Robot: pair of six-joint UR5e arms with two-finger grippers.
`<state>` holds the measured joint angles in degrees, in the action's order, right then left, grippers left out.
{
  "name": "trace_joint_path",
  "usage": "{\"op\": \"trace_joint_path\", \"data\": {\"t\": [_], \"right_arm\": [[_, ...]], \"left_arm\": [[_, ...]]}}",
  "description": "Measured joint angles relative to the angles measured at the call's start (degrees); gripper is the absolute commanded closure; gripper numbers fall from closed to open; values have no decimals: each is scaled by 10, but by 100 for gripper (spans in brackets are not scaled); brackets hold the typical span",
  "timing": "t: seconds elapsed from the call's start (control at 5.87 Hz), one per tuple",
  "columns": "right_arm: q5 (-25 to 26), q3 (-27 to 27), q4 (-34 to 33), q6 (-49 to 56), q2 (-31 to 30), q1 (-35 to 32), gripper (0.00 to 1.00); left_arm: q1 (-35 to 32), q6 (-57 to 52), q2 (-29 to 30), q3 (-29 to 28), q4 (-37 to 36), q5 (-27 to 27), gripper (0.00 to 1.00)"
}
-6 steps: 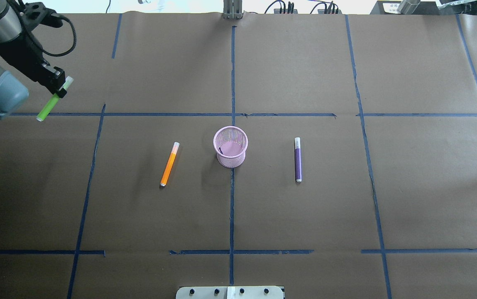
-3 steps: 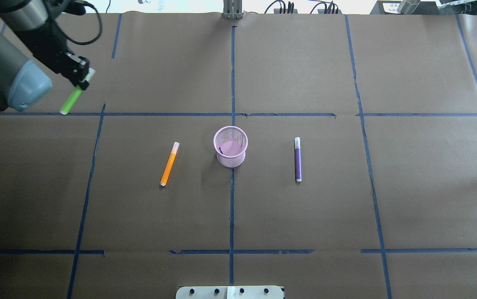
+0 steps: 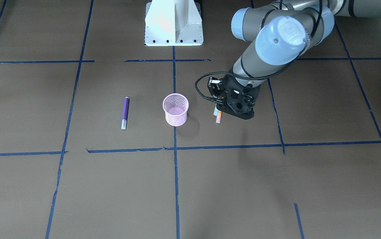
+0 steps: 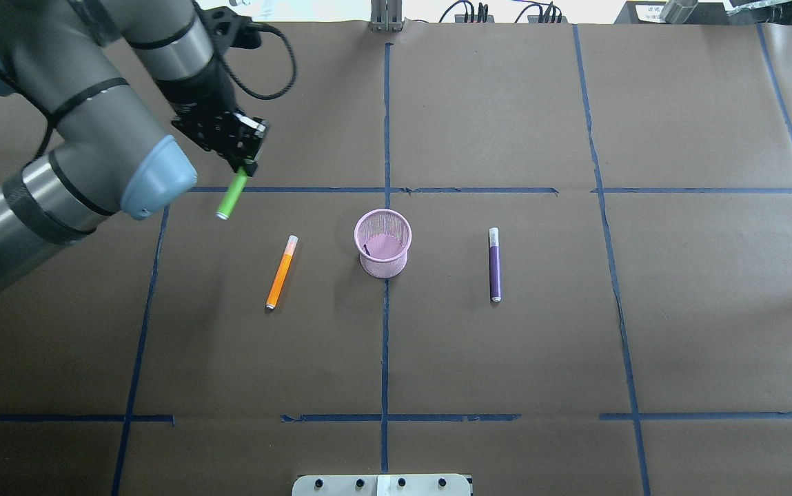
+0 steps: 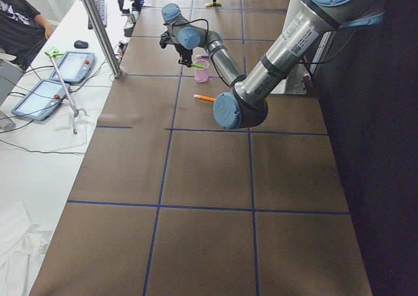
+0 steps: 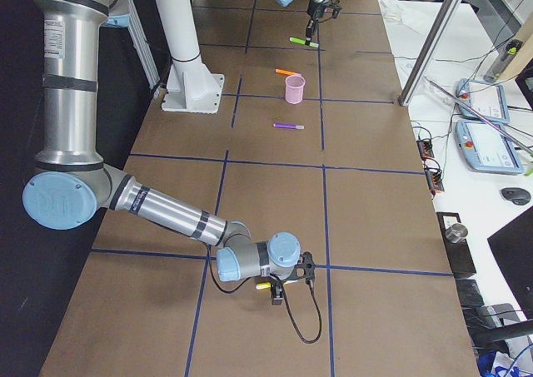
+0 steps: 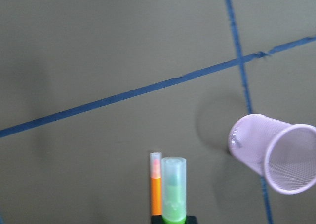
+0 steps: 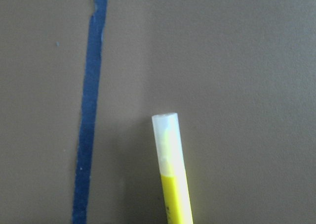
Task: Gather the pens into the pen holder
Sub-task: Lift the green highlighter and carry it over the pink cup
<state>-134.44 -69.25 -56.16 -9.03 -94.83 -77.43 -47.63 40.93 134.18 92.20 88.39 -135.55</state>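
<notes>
Green pen pinched in the closed left gripper, green body slanting down out of the fingers, clear of the desk. Directly below in the left wrist view, orange pen, flat on the brown paper. Next outward, pink mesh pen holder, upright on a blue tape line, near the orange pen but apart from it. On the holder's right side, purple pen, flat, pale cap pointing away from the robot. Well apart from all that, at the desk's right end, right gripper low over the paper; open or closed impossible to tell. At its tips, yellow pen, beside another tape strip; held or lying loose, unclear.
</notes>
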Motion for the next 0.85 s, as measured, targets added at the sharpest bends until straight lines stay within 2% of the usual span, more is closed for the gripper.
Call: {"op": "trace_joint_path", "data": {"t": [0.51, 0.85], "right_arm": [[-3, 1, -1, 0, -1, 0, 0], [-3, 1, 0, 0, -1, 0, 0]], "left_arm": [[30, 52, 1, -60, 214, 1, 100], [32, 70, 1, -90, 321, 1, 100]]}}
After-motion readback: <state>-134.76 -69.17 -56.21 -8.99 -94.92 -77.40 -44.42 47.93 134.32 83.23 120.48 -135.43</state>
